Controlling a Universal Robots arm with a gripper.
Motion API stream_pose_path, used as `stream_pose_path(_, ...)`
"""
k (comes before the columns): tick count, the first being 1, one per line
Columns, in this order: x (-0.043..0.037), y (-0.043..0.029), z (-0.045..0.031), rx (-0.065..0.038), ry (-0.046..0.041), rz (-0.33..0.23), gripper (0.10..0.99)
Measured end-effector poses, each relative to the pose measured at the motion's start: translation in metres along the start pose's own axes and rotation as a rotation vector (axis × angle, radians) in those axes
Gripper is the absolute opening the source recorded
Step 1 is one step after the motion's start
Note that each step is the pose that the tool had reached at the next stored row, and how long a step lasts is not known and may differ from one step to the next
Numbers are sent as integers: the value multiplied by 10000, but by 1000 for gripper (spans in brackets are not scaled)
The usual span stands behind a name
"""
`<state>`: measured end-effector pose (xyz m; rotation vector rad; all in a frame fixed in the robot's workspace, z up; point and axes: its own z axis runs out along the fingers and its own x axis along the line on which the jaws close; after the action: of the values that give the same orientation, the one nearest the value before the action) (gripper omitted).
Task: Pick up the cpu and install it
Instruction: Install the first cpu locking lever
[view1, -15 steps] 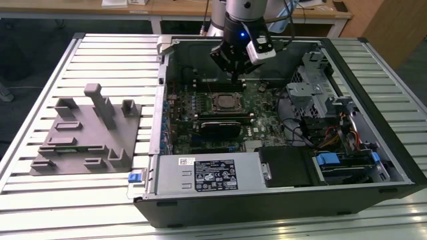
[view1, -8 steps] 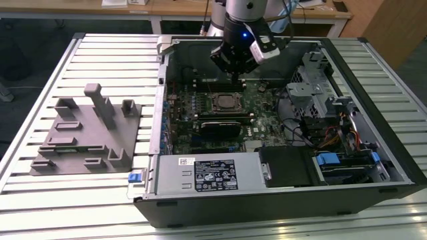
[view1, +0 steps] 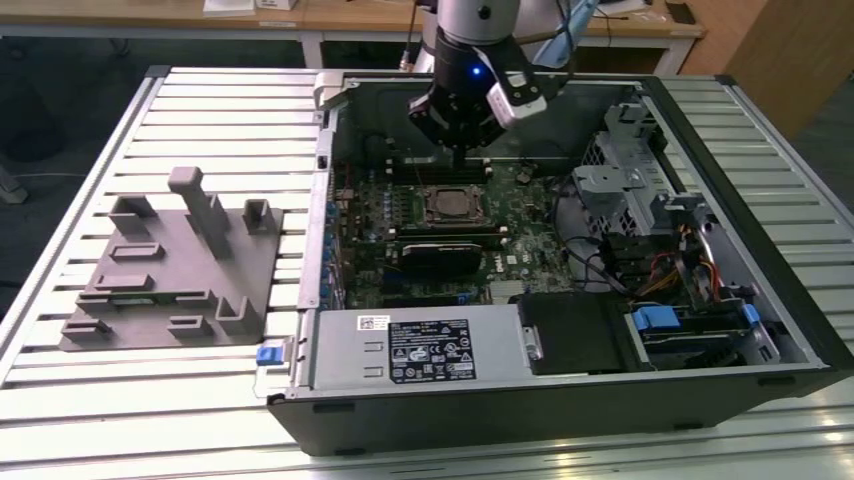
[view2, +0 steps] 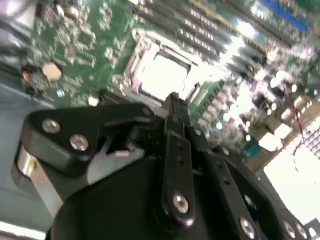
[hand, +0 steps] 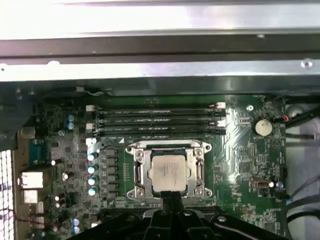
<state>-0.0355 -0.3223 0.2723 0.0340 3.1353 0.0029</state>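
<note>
Hovering above the socket (hand: 169, 171), closed empty jaws should have lifted straight, leaving the cpu (hand: 168, 172) seated at the board's (view1: 534, 240) 12 o'clock.

Hand (view2: 172, 100) closed, empty, above cpu (view2: 162, 75) seated in socket (view2: 131, 67).

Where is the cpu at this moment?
The cpu lies in the motherboard socket frame inside the open computer case, below the gripper in the exterior view and beside the memory slots.
</note>
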Motion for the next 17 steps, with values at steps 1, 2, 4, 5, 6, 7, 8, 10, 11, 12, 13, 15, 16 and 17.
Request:
stream_pose_path(1,0,0,2,-1,1,-181,106)
stream_pose_path(2,1,0,3,0,1,-315,106)
stream_pose_path(4,16,-1,7,-5,-5,-394,106)
stream_pose_path(5,26,-2,8,-4,-8,-402,106)
stream_pose_path(6,42,-2,10,-4,-11,-408,106)
stream_pose_path(7,64,-3,11,-4,-14,-411,106)
stream_pose_path(8,92,-3,13,-4,-16,-415,106)
stream_pose_path(10,157,-5,17,-3,-21,-423,106)
stream_pose_path(11,193,-5,20,-4,-23,-421,106)
stream_pose_path(12,226,-6,24,-5,-26,-423,106)
stream_pose_path(13,259,-7,28,-4,-29,-426,106)
stream_pose_path(15,321,-8,35,-2,-44,-426,106)
stream_pose_path(16,352,-9,38,-3,-56,-429,106)
stream_pose_path(17,385,-10,42,-3,-72,-429,106)
